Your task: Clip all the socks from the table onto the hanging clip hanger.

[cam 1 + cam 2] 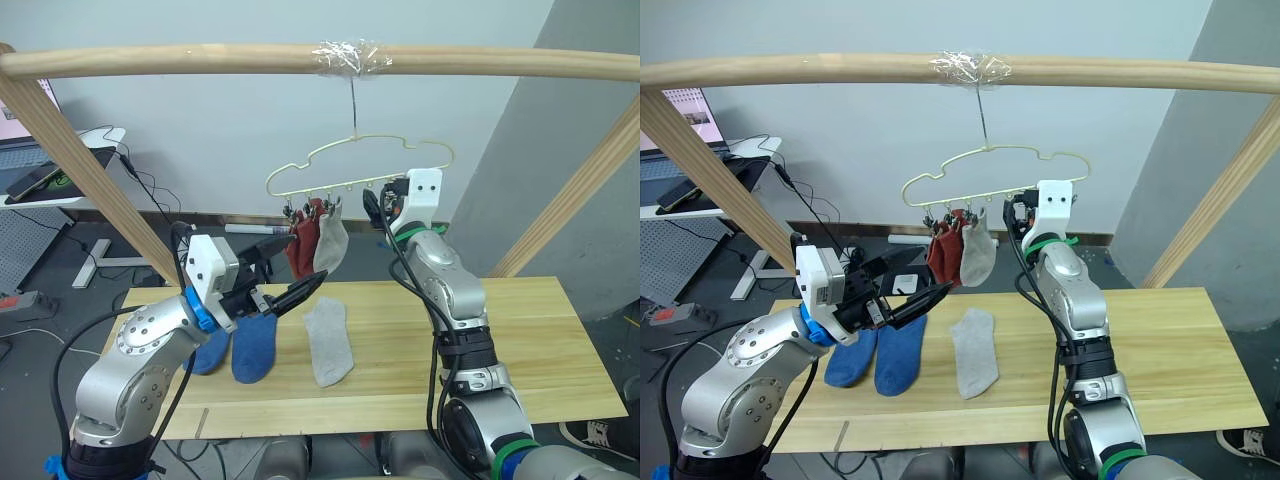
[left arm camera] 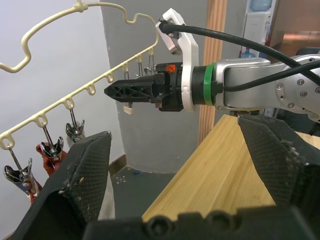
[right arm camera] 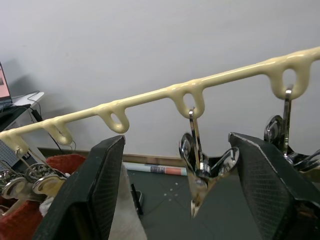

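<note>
The pale-yellow clip hanger (image 1: 372, 142) hangs by its hook from the wooden pole. Two rust-red socks (image 1: 302, 248) and one light grey sock (image 1: 332, 240) are clipped at its left end. On the table (image 1: 520, 340) lie two blue socks (image 1: 255, 345) side by side and a light grey sock (image 1: 328, 340). My left gripper (image 1: 296, 265) is open and empty, hovering above the blue socks below the hung socks. My right gripper (image 3: 177, 142) is raised to the hanger's bar (image 3: 150, 97), open, with a free metal clip (image 3: 200, 162) between its fingers.
A thick wooden pole frame (image 1: 200, 60) spans overhead, with slanted legs at left (image 1: 90, 180) and right (image 1: 580, 190). A desk with a laptop (image 1: 50, 175) stands at the back left, with cables on the floor. The table's right half is bare.
</note>
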